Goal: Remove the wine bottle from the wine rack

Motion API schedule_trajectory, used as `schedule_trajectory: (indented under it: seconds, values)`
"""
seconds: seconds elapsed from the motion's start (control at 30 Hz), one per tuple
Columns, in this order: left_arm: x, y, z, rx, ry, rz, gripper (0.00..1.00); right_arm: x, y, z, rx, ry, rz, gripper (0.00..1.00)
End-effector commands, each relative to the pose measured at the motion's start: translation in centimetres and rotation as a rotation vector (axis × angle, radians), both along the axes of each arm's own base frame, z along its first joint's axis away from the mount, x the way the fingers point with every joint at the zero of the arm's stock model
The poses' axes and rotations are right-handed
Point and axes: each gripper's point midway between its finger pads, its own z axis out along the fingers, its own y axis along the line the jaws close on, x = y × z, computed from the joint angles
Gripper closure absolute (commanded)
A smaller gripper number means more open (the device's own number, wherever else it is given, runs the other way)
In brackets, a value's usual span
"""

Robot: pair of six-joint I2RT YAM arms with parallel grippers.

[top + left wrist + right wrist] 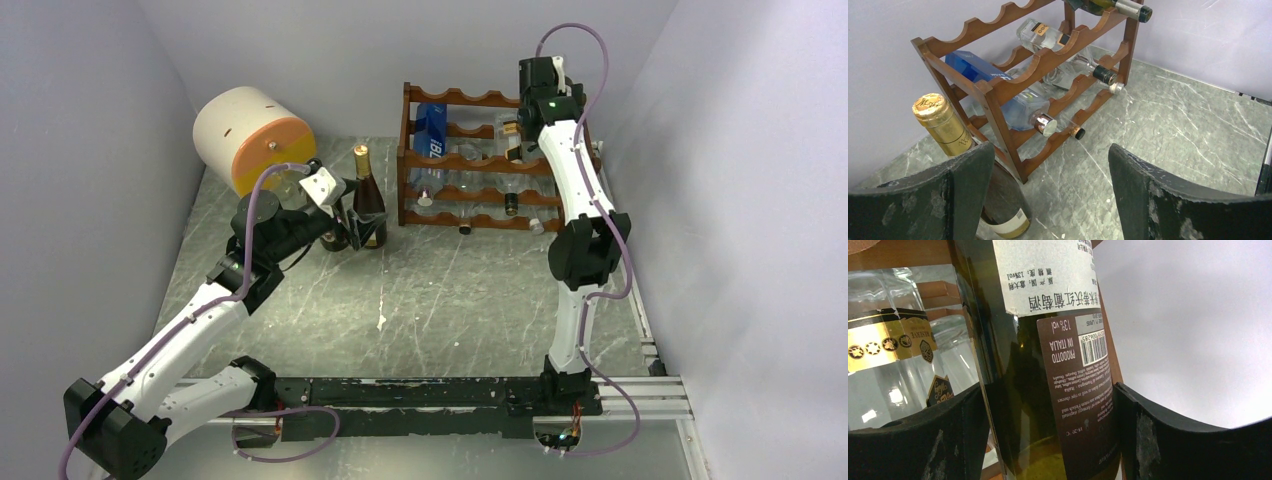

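Grey marbled bench [450, 300] and plain white walls, with the wine rack [455, 160] against the back wall at the upper centre of the overhead view. The wine bottle [1058, 340] lies in the top tier at the rack's right end in that view. The right claw [1049, 405] is on it, a pad pressed to either side of the dark glass. A clear bottle [898, 355] lies just beside it, at the left of the wrist view.

My worry is the lift. The glass is smooth and the bottle looks heavy, so a light hold could let it slide or droop. If it comes out at an angle it may catch on the scalloped rail, drag the whole rack forward or jolt the clear bottle.

Left of the rack in the overhead view, the left claw [1049, 150] stands wide apart and holds nothing. A gold-foiled bottle [943, 122] stands upright right beside one finger, and a stray nudge could topple it.
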Motion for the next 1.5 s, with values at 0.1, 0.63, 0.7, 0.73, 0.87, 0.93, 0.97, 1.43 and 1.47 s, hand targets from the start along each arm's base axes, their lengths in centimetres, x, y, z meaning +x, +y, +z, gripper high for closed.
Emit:
schedule_trajectory:
  seconds: [0.1, 0.63, 0.7, 0.73, 0.87, 0.93, 0.97, 1.43, 1.47]
  values:
    - [-0.6, -0.8, 1.2, -0.004, -0.03, -0.057, 0.11, -0.8, 1.9, 5.5, 0.122, -0.169, 0.049, 0.52]
    - [-0.3, -1.4, 0.4, 0.005, 0.005, -0.074, 0.11, -3.2, 7.2, 12.4, 0.538, -0.468, 0.292, 0.99]
    - [-0.3, -1.3, 0.4, 0.007, 0.002, -0.067, 0.11, -4.5, 9.3, 13.2, 0.627, -0.478, 0.385, 1.0]
    - [-0.2, -1.2, 0.4, 0.007, 0.001, -0.067, 0.11, -5.3, 10.2, 13.8, 0.668, -0.49, 0.436, 1.0]
    - [-0.3, -1.2, 0.3, 0.008, -0.001, -0.065, 0.11, -9.8, 14.6, 15.5, 0.821, -0.495, 0.69, 1.0]
    - [-0.2, -1.3, 0.3, 0.006, 0.004, -0.068, 0.12, -12.9, 16.9, 16.6, 0.858, -0.498, 0.878, 1.0]
    - [-0.2, -1.4, 0.2, 0.005, 0.009, -0.072, 0.12, -14.5, 17.9, 17.0, 0.874, -0.493, 0.963, 1.0]
    - [-0.4, -0.9, 0.4, 0.028, -0.047, -0.058, 0.2, -25.6, 27.3, 5.5, 0.917, 0.054, 1.249, 1.0]
    - [-0.7, -0.6, 0.7, 0.024, -0.071, -0.054, 0.2, -26.2, 27.8, 4.5, 0.919, 0.102, 1.258, 1.0]
